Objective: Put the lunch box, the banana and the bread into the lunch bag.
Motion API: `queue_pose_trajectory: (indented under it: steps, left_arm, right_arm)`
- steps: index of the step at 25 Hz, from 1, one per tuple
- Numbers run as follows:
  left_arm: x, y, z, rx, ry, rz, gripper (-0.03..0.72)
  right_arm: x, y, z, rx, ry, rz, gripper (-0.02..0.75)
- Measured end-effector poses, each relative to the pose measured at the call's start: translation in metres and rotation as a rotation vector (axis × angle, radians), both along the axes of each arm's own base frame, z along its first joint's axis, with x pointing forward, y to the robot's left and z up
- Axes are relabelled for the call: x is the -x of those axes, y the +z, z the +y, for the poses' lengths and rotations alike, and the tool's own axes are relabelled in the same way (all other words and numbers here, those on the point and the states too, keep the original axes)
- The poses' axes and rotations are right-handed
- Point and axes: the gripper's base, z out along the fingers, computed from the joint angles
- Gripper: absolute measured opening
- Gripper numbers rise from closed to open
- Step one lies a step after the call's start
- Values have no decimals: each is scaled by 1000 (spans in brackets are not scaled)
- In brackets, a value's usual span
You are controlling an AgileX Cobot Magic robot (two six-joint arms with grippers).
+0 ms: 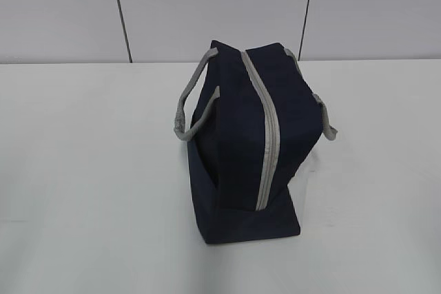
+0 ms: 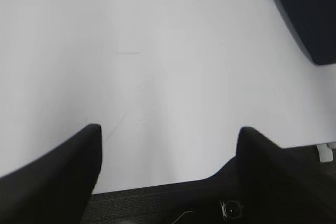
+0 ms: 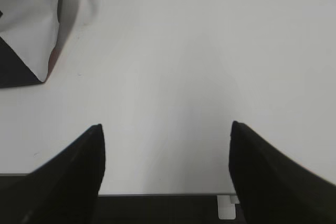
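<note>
We've got our left gripper hanging over the bare white table, jaws spread wide, nothing in them. One lunch bag sits mid-table, zipper closed, two grey handles. Right gripper: same deal, wide apart and empty, bag's white side panel off its left.

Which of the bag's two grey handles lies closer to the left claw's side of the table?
The handle looping off the lunch bag on the exterior view's left; the other handle hangs off the right edge.
</note>
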Motion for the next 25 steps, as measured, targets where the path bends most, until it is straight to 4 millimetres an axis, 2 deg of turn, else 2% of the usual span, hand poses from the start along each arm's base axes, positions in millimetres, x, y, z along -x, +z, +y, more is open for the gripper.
queue_pose_trajectory:
  steps: [6, 19, 25]
  left_arm:
    - [5, 1, 3, 5, 79, -35, 529]
    - [45, 3, 6, 26, 185, -269, 484]
    - [48, 2, 6, 26, 188, -278, 476]
  right_arm:
    - [12, 0, 1, 6, 0, -83, 562]
    - [13, 0, 1, 7, 0, -89, 561]
    - [13, 0, 1, 7, 0, -89, 561]
